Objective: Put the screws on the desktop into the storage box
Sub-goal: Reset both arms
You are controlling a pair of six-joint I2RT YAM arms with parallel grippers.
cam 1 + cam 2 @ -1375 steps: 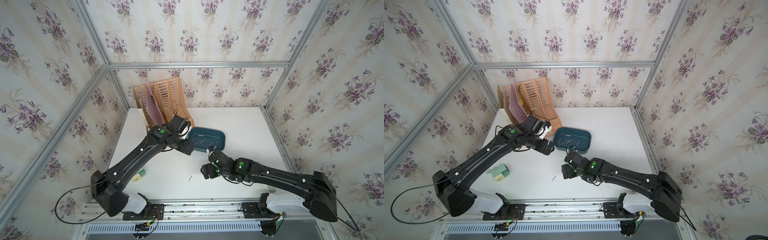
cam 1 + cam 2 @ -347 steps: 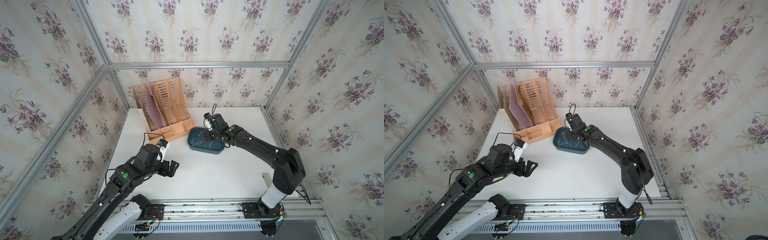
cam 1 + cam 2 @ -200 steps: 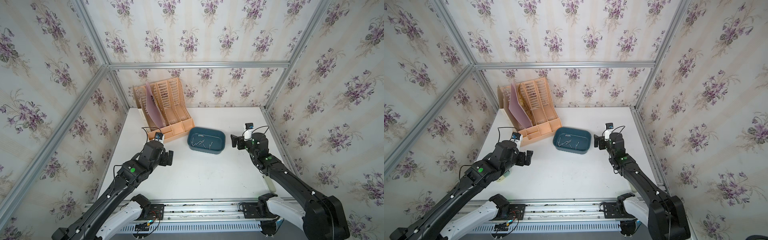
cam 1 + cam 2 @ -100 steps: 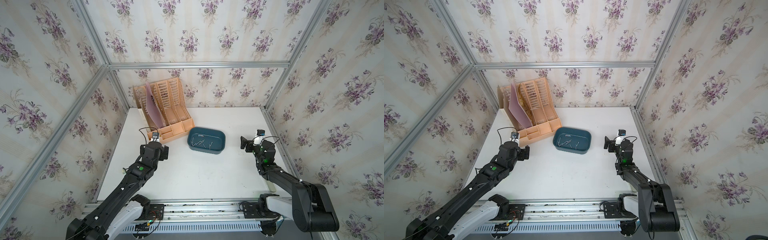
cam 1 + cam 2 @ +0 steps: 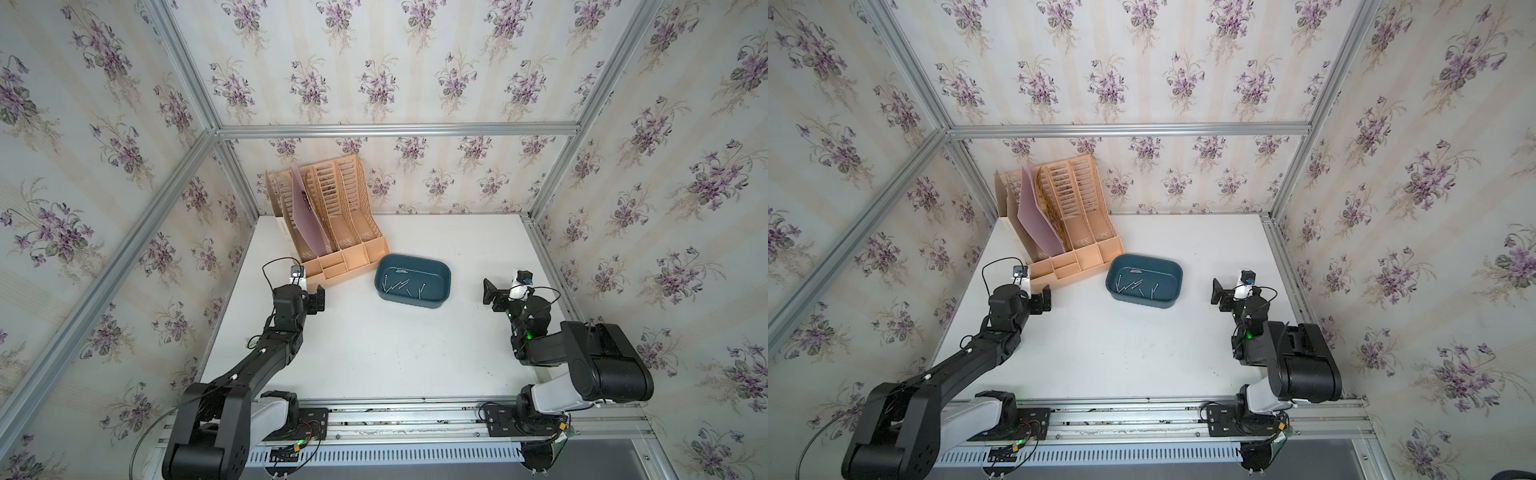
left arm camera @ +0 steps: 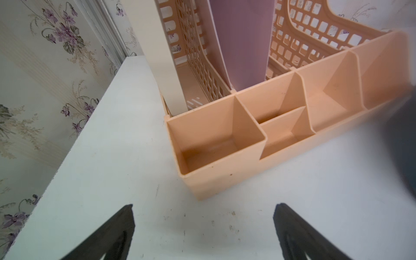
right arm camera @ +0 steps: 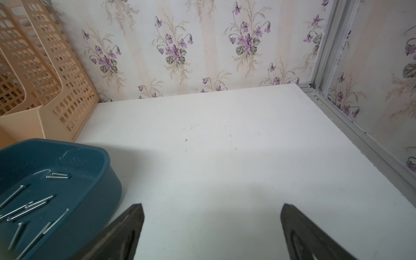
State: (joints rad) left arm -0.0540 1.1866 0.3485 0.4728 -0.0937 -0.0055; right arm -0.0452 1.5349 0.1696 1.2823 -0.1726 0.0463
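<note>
A dozen or so steel screws (image 5: 401,284) lie loose on the floor of the teal storage box (image 5: 415,302), which sits on the white desktop (image 5: 374,357) just beside the peach file organizer (image 5: 340,232). No screw shows on the bare top in any view, so the job looks all but finished.

The screws are thin, stiff and light, with smooth shanks and small heads. They would probably roll or skid away from a careless pinch. They lie flat, so there is little to get under. The surest hold would be across the middle of the shank, with the fingertips pressed down to the surface on either side. The low-walled plastic tub looks light enough to slide if nudged.

The left gripper (image 5: 318,297) hangs near the organizer's front compartments. Its jaws are spread wide with nothing between them, and its wrist view shows only scuffed tabletop in the gap. The right gripper (image 5: 492,296) is well apart from the box on its other side, close to the aluminium rail (image 5: 552,274). It too is spread wide and empty, and it touches neither the tub nor the table. In its wrist view the box sits off to one side of the fingers with the screws (image 7: 33,207) scattered inside.
</note>
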